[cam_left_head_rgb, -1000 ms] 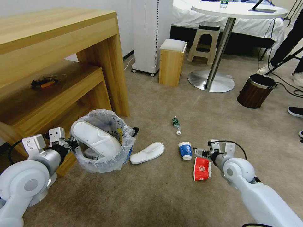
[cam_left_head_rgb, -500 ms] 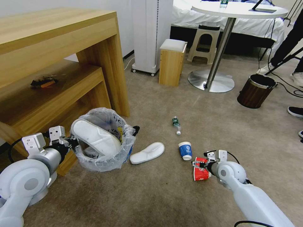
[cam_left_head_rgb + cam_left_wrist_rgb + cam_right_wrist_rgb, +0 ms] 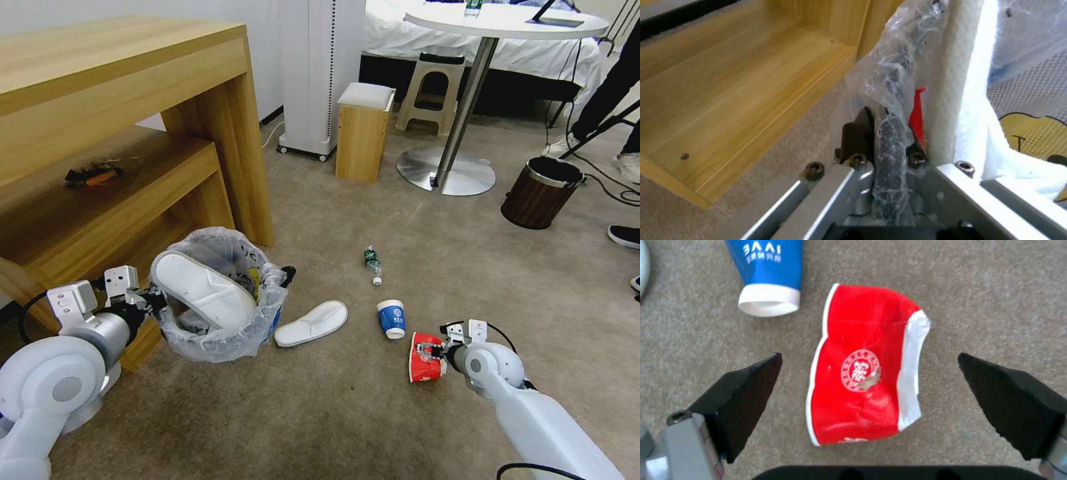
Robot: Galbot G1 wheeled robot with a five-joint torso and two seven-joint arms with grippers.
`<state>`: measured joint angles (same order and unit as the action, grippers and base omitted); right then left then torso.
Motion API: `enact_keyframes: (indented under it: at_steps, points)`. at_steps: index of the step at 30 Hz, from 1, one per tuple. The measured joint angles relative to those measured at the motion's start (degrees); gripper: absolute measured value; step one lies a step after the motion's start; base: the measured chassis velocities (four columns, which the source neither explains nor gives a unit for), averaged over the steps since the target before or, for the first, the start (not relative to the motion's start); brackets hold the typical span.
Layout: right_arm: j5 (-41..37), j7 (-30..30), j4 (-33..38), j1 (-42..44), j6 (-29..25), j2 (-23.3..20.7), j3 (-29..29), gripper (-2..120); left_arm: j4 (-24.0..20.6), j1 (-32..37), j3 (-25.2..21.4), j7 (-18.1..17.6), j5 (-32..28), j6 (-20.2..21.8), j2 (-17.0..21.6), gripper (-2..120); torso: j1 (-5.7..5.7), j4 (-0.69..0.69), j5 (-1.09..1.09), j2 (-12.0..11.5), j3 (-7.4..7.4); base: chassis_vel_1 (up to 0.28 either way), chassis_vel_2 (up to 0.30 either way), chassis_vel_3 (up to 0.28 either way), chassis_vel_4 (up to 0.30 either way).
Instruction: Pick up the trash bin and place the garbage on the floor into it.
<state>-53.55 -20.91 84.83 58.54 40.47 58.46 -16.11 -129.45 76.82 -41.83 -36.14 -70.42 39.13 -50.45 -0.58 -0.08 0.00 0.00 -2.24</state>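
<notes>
Left hand (image 3: 148, 298): arm low at the left, closed on the bag-lined rim of the trash bin (image 3: 220, 297), which it holds beside the wooden shelf unit (image 3: 133, 180); one white slipper (image 3: 200, 287) lies inside the bin. Floor (image 3: 333, 413), centre: second slipper (image 3: 311, 323), small bottle (image 3: 372, 264), blue cup (image 3: 391, 318) on its side. Right hand (image 3: 432, 349): arm stretched low, fingers (image 3: 746, 390) spread open either side of the crushed red cup (image 3: 862, 373), not touching it.

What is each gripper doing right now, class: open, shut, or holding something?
Left gripper: shut on the rim of the small round bag-lined trash bin.
Right gripper: open, fingers either side of the flattened red paper cup on the beige carpet floor.
</notes>
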Motion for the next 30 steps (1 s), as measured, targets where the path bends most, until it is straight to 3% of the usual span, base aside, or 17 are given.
enact_keyframes:
  at_steps: [30]
  points:
    - [6.81,3.58,-11.37,-4.15,-1.2,4.74,2.42,100,-0.03,0.14,-0.04,0.32,0.02,-0.16,0.43,0,0.0,0.01,0.0,0.0,0.0,0.0,0.0,0.0,0.0]
